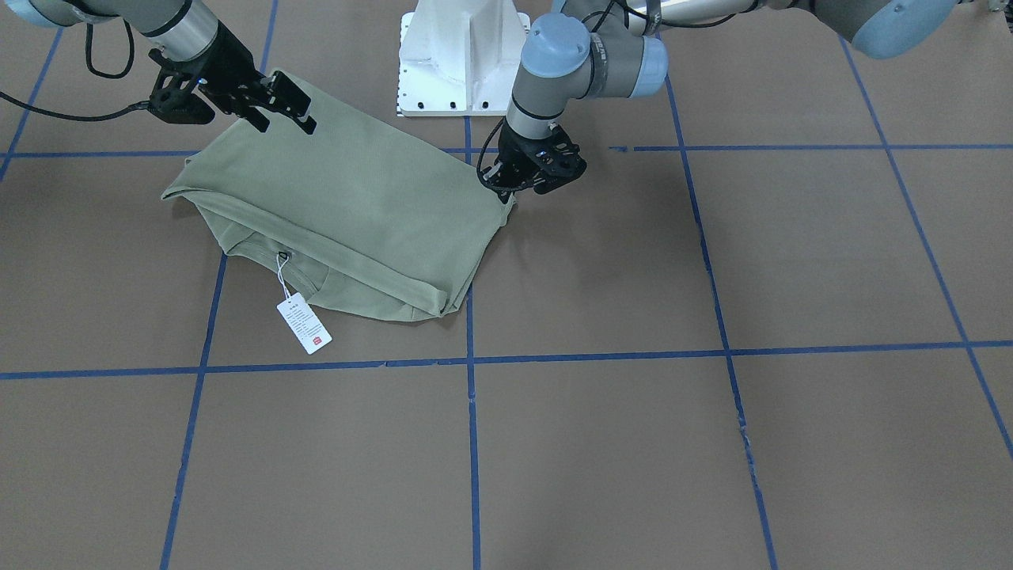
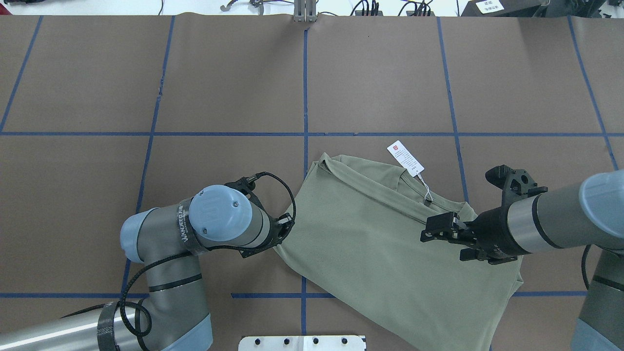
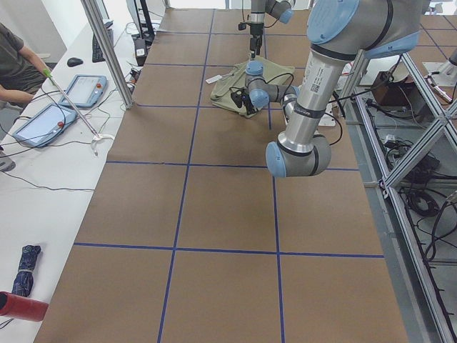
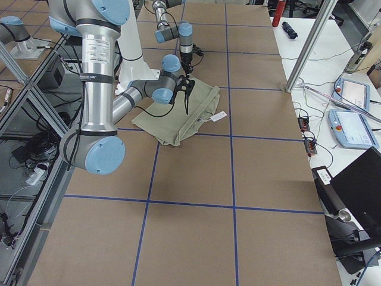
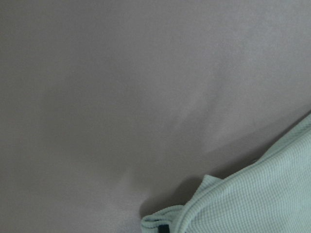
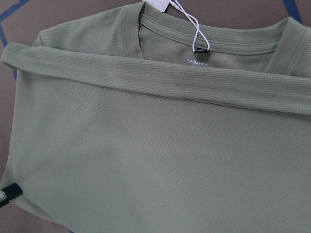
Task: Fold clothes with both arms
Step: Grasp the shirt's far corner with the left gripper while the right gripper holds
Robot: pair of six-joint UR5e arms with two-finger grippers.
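Folding update, I'm the one with the fingers here. The shirt [image 1: 356, 206] lies on the table [image 1: 712, 435] just in front of my base [image 1: 463, 55]. It's skewed against the blue grid, with the hem folded up to just below the collar. My left gripper [image 1: 502, 188] is right down at a bottom corner. It looks like a pinch on the cloth, with the fingers closed on it. My right gripper [image 1: 285, 125] hovers over the opposite corner with its fingers spread apart and nothing in them. I reckon the trick is to get the right one onto its corner before anything lifts. After that, raise both corners level, keep the edge taut between them, and carry it toward the collar so the fold comes out square and the hem doesn't slide out. I'd also watch the hang tag [image 1: 304, 323], since it sticks out past the neckline and could get trapped. Count: one shirt, one tag, one base, two grippers.
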